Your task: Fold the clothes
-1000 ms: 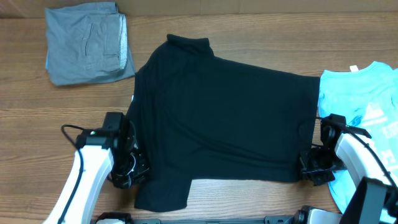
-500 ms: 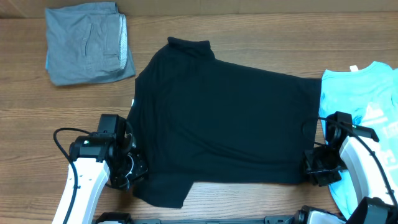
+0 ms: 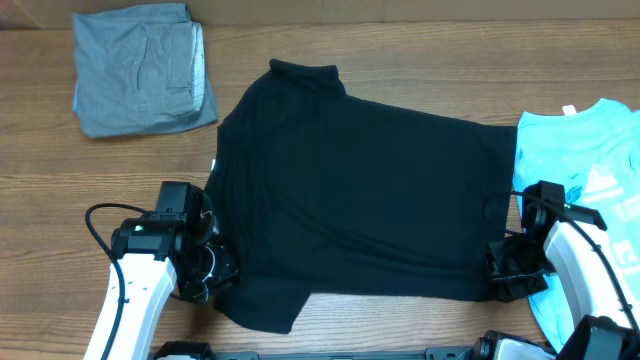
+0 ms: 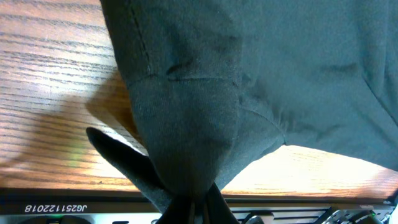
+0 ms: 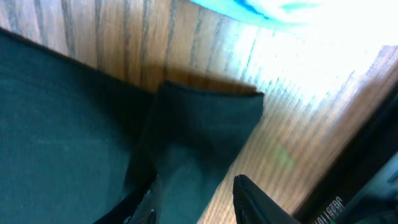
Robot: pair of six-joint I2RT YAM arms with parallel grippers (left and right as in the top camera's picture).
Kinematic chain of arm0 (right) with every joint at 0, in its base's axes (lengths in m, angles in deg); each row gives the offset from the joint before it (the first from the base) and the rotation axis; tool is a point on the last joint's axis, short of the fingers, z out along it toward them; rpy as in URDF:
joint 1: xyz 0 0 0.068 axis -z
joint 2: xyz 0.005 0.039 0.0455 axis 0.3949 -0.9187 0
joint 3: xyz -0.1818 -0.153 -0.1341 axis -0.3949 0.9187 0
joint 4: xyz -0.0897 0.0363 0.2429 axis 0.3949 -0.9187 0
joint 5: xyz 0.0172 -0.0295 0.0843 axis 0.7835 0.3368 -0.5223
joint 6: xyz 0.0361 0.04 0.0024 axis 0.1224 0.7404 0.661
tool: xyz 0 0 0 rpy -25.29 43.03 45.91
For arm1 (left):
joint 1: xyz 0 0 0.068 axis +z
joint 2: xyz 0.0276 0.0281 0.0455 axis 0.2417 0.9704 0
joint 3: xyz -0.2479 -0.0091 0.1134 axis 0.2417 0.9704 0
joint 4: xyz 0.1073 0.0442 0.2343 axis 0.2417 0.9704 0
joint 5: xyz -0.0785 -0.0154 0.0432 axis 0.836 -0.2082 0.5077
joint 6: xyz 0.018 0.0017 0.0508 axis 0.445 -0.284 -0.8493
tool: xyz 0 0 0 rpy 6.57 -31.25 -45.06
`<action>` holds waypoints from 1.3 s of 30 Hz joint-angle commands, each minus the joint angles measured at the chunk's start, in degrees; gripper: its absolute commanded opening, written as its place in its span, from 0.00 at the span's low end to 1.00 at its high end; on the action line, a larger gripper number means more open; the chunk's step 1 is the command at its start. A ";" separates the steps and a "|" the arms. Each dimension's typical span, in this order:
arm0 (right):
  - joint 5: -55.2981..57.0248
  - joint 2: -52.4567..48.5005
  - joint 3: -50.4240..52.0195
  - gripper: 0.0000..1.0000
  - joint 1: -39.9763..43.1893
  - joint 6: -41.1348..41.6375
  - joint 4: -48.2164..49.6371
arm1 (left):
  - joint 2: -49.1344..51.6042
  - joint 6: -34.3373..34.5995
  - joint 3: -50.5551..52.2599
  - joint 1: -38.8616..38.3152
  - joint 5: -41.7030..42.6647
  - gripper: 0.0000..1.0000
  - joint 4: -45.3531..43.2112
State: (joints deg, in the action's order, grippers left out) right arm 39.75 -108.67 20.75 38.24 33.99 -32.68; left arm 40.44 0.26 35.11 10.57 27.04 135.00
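Note:
The black T-shirt (image 3: 360, 190) lies spread over the middle of the wooden table (image 3: 420, 60), collar toward the left side. My left gripper (image 3: 207, 278) is shut on its lower-left edge by the sleeve. In the left wrist view the dark cloth (image 4: 249, 62) bunches into the pinched left gripper (image 4: 189, 210). At the shirt's lower-right corner my right gripper (image 3: 503, 272) is open. In the right wrist view that corner (image 5: 205, 124) lies loose on the wood between the spread fingers (image 5: 252, 198) of the right gripper (image 5: 196, 204).
A folded grey garment (image 3: 140, 68) sits at the far left corner. The light-blue printed T-shirt (image 3: 585, 170) lies at the right edge, partly under my right arm, and shows at the top of the right wrist view (image 5: 273, 6). The table's front edge runs just behind both arms.
The right gripper has opened and let go of the shirt's lower-right corner. The left arm rose a little, still pinching the cloth.

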 commanded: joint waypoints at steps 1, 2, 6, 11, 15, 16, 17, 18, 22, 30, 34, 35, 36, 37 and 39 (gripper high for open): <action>-2.40 1.01 1.97 0.41 0.26 0.52 1.77 | -0.76 -0.11 -1.42 -0.46 0.46 0.04 -0.20; -3.02 1.01 2.12 0.43 0.26 0.55 2.45 | -0.76 -0.37 -1.42 -0.48 0.46 0.04 -0.20; -4.66 1.01 3.06 0.47 0.26 2.43 4.79 | -0.76 -1.14 -1.42 -0.46 0.26 0.04 -0.24; -4.74 1.01 5.44 0.46 0.26 5.01 6.29 | -0.76 -1.16 -1.42 -0.46 0.17 0.04 -0.35; -5.20 1.01 8.04 0.46 0.26 5.73 7.08 | -0.76 -1.14 -1.42 -0.46 0.11 0.04 -0.50; -5.75 1.01 8.46 0.46 0.26 6.08 7.06 | -0.76 -1.16 -1.42 -0.46 0.04 0.04 -0.50; -6.16 1.01 8.61 0.44 0.24 6.05 6.93 | -0.76 -1.14 -1.42 -0.46 0.04 0.04 -0.55; -6.27 1.01 8.63 0.43 0.26 6.08 6.34 | -0.76 -1.16 -1.42 -0.46 0.04 0.04 -0.63; -6.23 1.01 8.63 0.39 0.26 6.05 4.04 | -0.76 -1.14 -1.42 -0.46 0.04 0.04 -0.79; -6.03 1.03 8.52 0.39 0.26 5.73 3.91 | -0.76 -1.16 -1.42 -0.46 0.04 0.04 -0.83; -4.13 1.60 6.69 0.38 0.26 5.20 2.82 | -0.76 -1.16 -1.42 -0.46 0.04 0.04 -0.85; -4.02 2.12 6.08 0.37 0.26 5.18 2.16 | -0.76 -1.16 -1.42 -0.46 0.04 0.04 -0.83; -3.67 2.73 5.60 0.36 0.26 5.20 1.14 | -0.76 -1.16 -1.42 -0.46 0.04 0.04 -0.83; -3.54 3.26 5.27 0.36 0.24 5.18 0.26 | -0.76 -1.14 -1.42 -0.46 0.04 0.04 -0.85; -2.78 4.81 4.87 0.36 0.24 5.18 -1.81 | -0.76 -1.11 -1.42 -0.46 0.04 0.04 -0.92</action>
State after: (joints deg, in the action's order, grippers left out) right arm 34.78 -106.51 27.54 38.29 38.89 -32.81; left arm 40.44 0.19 35.11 10.57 27.02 134.15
